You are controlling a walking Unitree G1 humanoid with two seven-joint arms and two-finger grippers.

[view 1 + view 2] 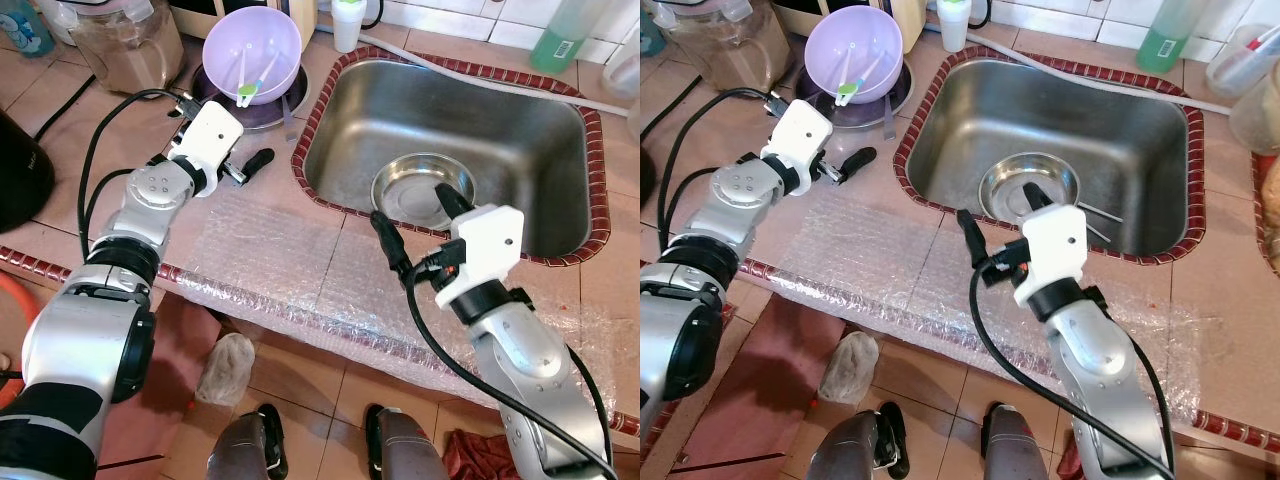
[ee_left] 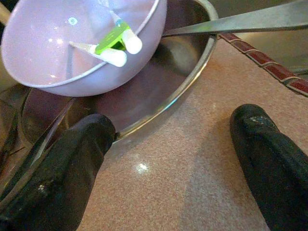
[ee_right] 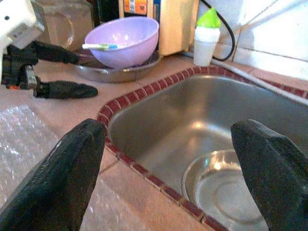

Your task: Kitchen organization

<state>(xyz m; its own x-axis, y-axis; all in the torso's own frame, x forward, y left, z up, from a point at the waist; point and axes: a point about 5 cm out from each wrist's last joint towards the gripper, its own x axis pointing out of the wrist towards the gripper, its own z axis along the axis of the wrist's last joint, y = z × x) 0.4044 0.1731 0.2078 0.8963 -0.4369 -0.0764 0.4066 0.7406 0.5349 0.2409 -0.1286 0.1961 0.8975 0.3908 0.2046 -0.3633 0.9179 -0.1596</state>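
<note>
1. A lilac bowl (image 1: 251, 48) holding small utensils (image 2: 115, 44) sits in a steel pan (image 2: 192, 62), on the counter just left of the sink (image 1: 560, 110).
2. The left gripper (image 1: 243, 170) is spread wide and empty, low beside the pan's rim; a careless push could slide the pan or tip the bowl.
3. The right gripper (image 3: 168, 168) gapes empty above the sink's near edge; dropping carelessly, it could strike the steel dish (image 1: 420, 190) inside.
4. Bubble wrap (image 1: 290, 260) before the sink could snag a finger.
</note>
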